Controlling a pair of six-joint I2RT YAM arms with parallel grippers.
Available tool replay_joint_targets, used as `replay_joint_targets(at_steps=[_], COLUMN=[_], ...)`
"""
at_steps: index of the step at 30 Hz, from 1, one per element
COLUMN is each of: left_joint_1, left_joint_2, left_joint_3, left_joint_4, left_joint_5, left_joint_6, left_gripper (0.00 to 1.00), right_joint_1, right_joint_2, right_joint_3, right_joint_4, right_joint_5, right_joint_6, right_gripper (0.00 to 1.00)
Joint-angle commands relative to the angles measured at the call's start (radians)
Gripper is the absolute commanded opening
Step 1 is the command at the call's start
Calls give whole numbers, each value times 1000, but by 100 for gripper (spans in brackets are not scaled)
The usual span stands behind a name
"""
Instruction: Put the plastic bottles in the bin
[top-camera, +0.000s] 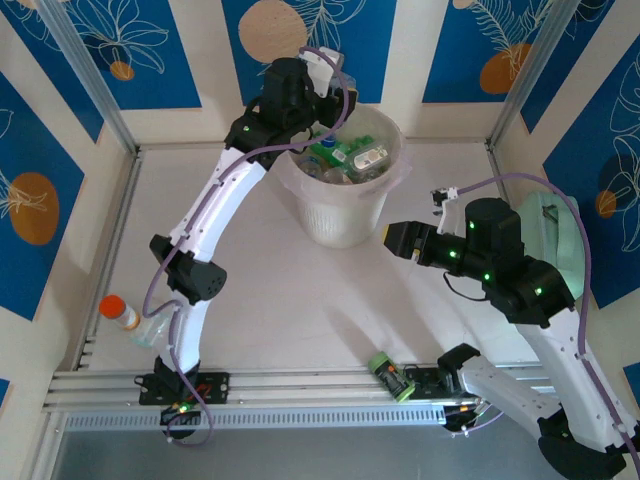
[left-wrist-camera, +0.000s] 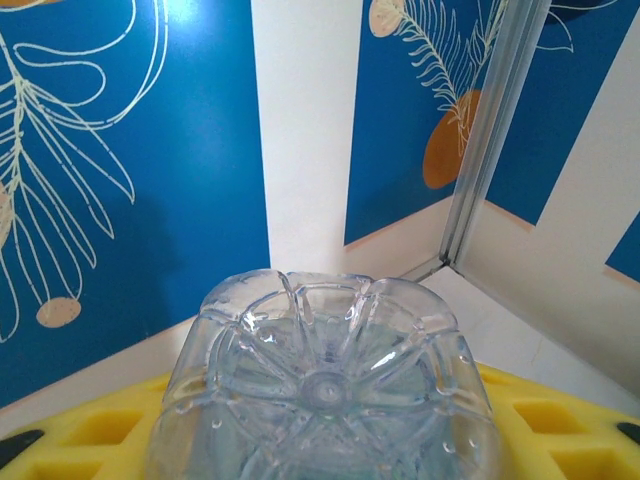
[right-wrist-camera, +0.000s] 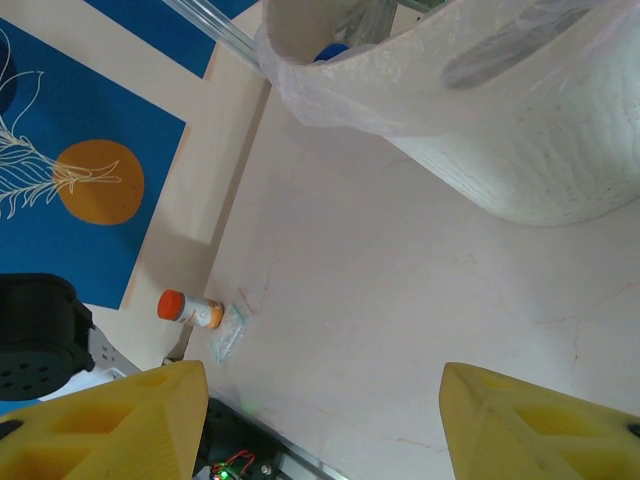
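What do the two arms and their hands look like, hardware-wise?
Both the left arm and right arm have white links, black joint housings with green lights, and a lilac cable looped alongside. Fingers are yellow moulded blocks with square pockets.

Round cream-white ribbed plastic bin (top-camera: 345, 215), clear-lined, stands upright mid-table with mixed small plastic bottles (top-camera: 350, 160) heaped inside; clear fluted-base plastic bottle (left-wrist-camera: 325, 385) sits clamped in my left gripper (left-wrist-camera: 318, 440), base toward the wrist camera; orange-capped clear bottle (top-camera: 125, 315) lies at the table's left edge, green bottle (top-camera: 392, 377) against the near rail.
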Motion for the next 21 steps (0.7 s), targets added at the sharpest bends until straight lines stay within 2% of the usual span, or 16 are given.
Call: replay_joint_targets(at_steps=[1, 3, 4, 5, 11, 16, 18, 21], left_joint_1=[6, 6, 3, 3, 0, 1, 1, 0], left_joint_2=[19, 32, 38, 40, 16, -74, -151, -337], left_joint_3=[48, 47, 46, 46, 46, 16, -65, -324], left_joint_4=[75, 73, 77, 81, 93, 26, 2, 13], left_joint_5=[8, 7, -2, -2, -44, -83, -75, -30], left_joint_6=[21, 17, 10, 5, -14, -72, -112, -177], left_gripper=[61, 88, 95, 97, 99, 92, 87, 85], right_joint_1=[-18, -25, -26, -28, -30, -27, -25, -22], right_joint_2=[-19, -27, -31, -37, -42, -21, -13, -6], right_joint_3=[-8, -4, -5, -6, -7, 27, 32, 37], right_joint_4=[5, -7, -9, -12, -17, -16, -11, 3], right_joint_5=[-40, -43, -43, -42, -47, -42, -28, -19], right_joint_6=[1, 1, 3, 5, 20, 26, 32, 41], right_gripper=[63, 64, 64, 65, 66, 66, 66, 66])
